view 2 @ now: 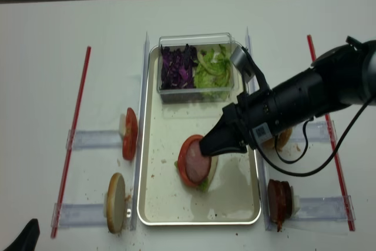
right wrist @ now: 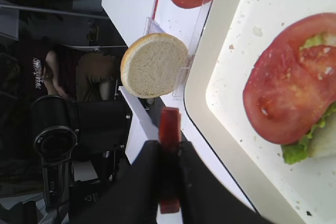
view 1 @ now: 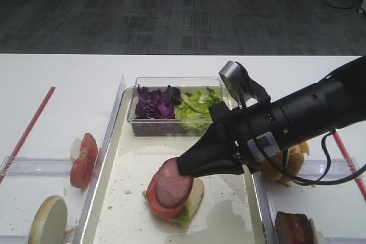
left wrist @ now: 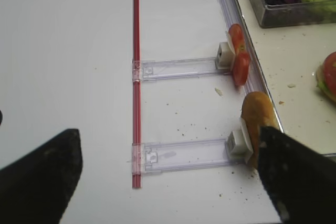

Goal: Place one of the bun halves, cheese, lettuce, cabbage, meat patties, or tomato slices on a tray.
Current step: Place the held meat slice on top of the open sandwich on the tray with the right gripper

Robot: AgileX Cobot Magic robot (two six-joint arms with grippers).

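Your right gripper [view 1: 184, 167] pinches a patty [view 1: 174, 182] edge-on, jaws closed on it, low over the stack at the tray's [view 2: 235, 210] centre: tomato [right wrist: 286, 85], lettuce [right wrist: 298, 149], bun. Beyond, at 12 o'clock, a tub holds the cabbage [view 2: 179, 66]. Your left gripper [left wrist: 168, 174] stands wide, holding nothing.

One tray [view 2: 150, 145], three tomato slices [view 2: 129, 133], three visible bun halves [view 2: 115, 194], one clear tub [view 2: 194, 89]
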